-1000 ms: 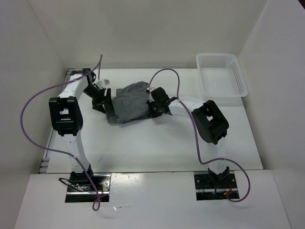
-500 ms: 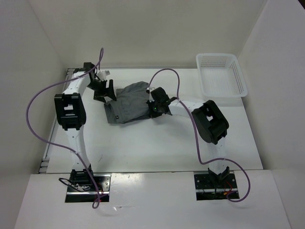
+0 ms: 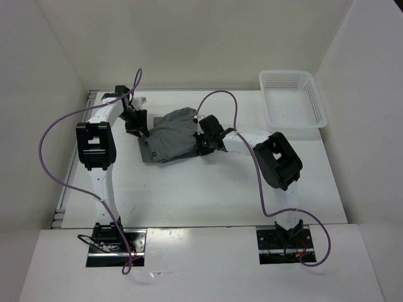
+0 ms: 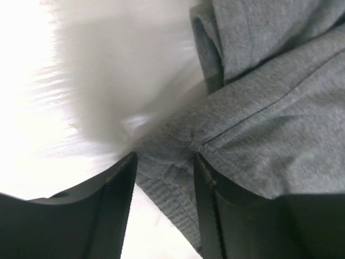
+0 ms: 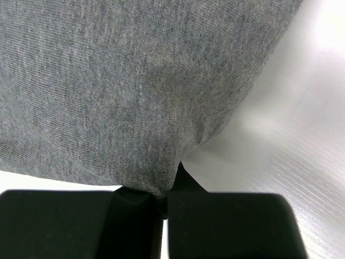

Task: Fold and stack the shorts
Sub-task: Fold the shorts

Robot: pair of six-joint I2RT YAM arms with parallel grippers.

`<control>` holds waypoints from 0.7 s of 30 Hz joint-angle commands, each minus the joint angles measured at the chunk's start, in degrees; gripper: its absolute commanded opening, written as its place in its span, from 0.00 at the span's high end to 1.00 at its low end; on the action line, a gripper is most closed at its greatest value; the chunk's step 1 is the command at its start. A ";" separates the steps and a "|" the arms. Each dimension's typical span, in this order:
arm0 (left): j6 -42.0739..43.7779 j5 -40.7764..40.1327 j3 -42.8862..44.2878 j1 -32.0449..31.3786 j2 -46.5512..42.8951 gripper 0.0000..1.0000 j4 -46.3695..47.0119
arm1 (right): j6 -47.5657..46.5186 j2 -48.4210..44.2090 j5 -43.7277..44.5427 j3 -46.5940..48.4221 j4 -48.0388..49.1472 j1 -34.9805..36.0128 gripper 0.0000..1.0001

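Observation:
The grey shorts [image 3: 171, 135] lie bunched on the white table, left of centre and towards the back. My left gripper [image 3: 137, 121] is at their far left corner. In the left wrist view its jaws stand apart around the ribbed waistband edge [image 4: 172, 189]; the left gripper [image 4: 164, 162] is open, with bare table showing beside the left finger. My right gripper [image 3: 205, 142] is at the shorts' right edge. In the right wrist view the right gripper [image 5: 164, 197] is shut, pinching a fold of the grey shorts [image 5: 135, 81].
A white mesh basket [image 3: 315, 116] stands at the back right corner of the table [image 3: 208, 189]. White walls enclose the table on the left, back and right. Purple cables loop above both arms.
My left gripper has moved from the shorts' left edge towards the far left corner, and its jaws widened, then narrowed around the waistband. The right gripper keeps its hold and has not moved.

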 commanded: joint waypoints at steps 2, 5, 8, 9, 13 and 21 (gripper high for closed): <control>0.36 -0.82 -0.72 -0.25 0.14 0.61 3.21 | 0.03 0.45 1.79 -1.06 -1.27 -0.26 1.00; 0.36 0.40 -0.72 -0.26 0.66 0.85 3.83 | 0.03 0.45 1.80 -1.06 -0.75 -0.26 1.00; 0.36 2.52 -0.72 -0.26 0.67 1.00 3.83 | 0.03 0.45 2.32 -1.06 -0.75 -0.26 1.00; 0.36 4.35 -0.72 -0.26 0.67 1.00 3.83 | 0.03 0.45 2.33 -1.06 -0.75 -0.26 1.00; 0.36 5.51 1.11 -0.78 -0.48 1.00 3.83 | 0.03 0.45 2.33 -1.06 -0.75 -0.26 1.00; 0.36 9.90 6.56 -0.78 -6.63 1.00 6.38 | -0.50 0.45 2.85 -1.06 -0.75 -0.26 1.00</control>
